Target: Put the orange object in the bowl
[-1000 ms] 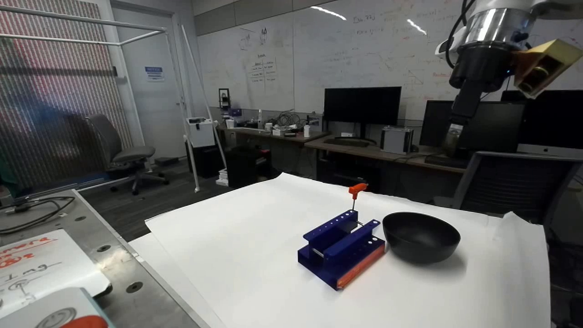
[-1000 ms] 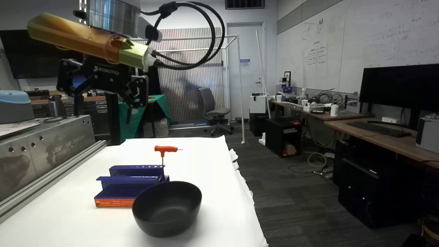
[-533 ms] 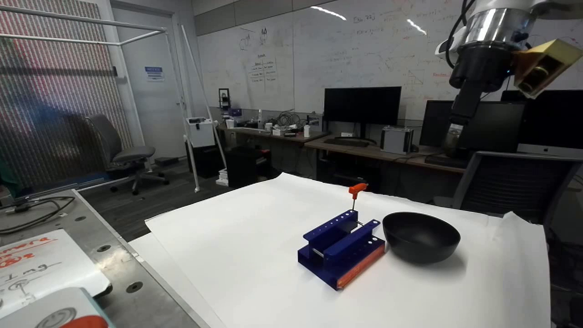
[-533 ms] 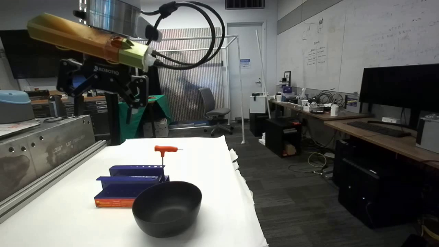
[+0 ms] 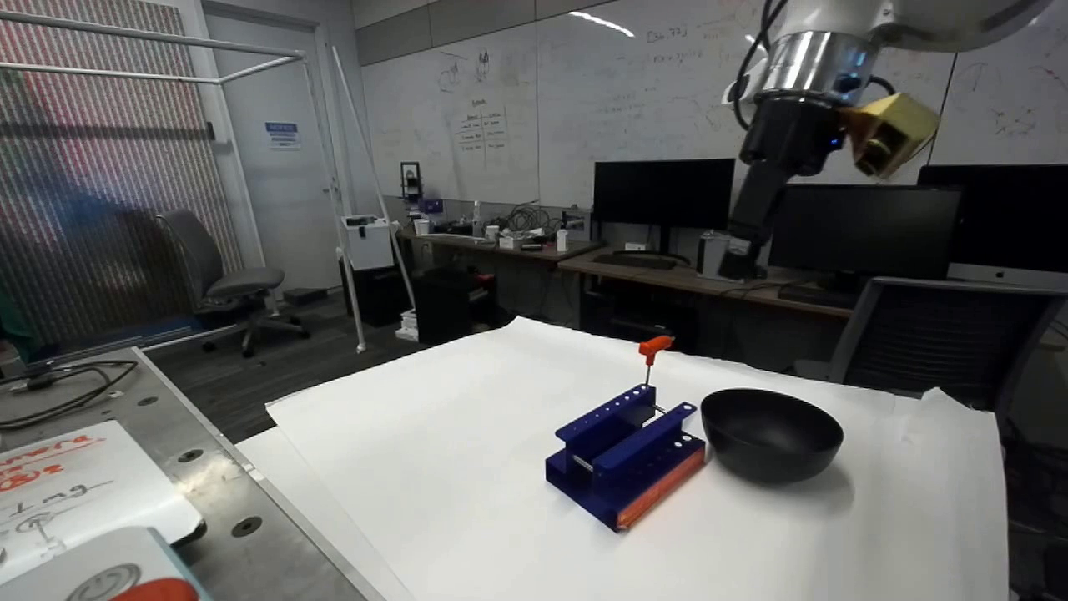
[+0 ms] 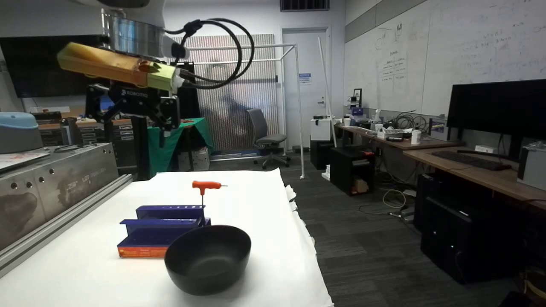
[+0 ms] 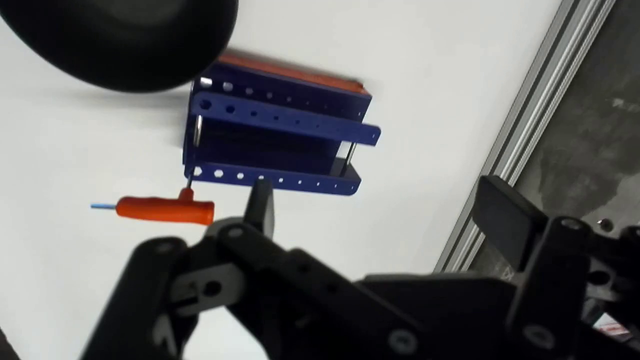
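Observation:
The orange object is a T-handled tool with a thin metal shaft. It stands upright with its shaft in an end hole of the blue holder, and shows in both exterior views [image 5: 654,347] [image 6: 206,186] and in the wrist view [image 7: 165,210]. The matte black bowl [image 5: 772,467] [image 6: 209,279] stands beside the holder; part of it shows in the wrist view [image 7: 200,55]. My gripper [image 6: 135,133] is open and empty, high above the table and apart from everything. In the wrist view the gripper [image 7: 380,207] has its fingers wide apart, with the orange tool outside the left finger.
The blue holder [image 5: 626,455] [image 6: 153,236] with an orange-red base sits right beside the bowl. A white sheet [image 5: 434,451] covers the table. A metal rail [image 6: 64,226] runs along one table side. A chair [image 5: 951,334] stands behind the table.
The arm has moved leftward in one exterior view and farther from the camera in another, coming closer to the orange tool. The gripper stays open. The tool, holder and bowl have not moved.

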`<state>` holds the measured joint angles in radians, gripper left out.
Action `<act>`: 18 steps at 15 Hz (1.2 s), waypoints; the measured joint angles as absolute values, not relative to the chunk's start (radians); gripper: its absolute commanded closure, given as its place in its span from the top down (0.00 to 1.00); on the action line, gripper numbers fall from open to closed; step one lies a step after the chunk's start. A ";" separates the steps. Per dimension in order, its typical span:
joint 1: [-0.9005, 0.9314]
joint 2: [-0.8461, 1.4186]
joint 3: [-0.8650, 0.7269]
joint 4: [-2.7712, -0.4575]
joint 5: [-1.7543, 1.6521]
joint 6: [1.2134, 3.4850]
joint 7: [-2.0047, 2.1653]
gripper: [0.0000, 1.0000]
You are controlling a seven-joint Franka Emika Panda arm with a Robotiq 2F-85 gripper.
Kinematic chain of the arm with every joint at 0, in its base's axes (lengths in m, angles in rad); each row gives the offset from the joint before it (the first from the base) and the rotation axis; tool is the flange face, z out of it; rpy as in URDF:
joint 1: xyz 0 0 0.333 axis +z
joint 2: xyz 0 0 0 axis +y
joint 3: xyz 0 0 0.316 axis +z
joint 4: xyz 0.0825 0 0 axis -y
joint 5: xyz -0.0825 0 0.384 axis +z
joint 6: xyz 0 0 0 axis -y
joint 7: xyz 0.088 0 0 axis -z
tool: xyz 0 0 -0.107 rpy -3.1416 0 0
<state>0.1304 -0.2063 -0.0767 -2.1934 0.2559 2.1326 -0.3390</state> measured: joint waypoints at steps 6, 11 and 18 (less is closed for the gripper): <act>0.099 0.081 -0.023 -1.985 0.175 2.337 -0.006 1.00; 0.078 0.194 -0.043 -1.901 -0.023 2.349 0.334 1.00; 0.080 0.257 -0.077 -1.870 -0.124 2.228 0.741 1.00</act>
<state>0.0797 0.2574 -0.0766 -1.8696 -0.1240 2.2282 0.7405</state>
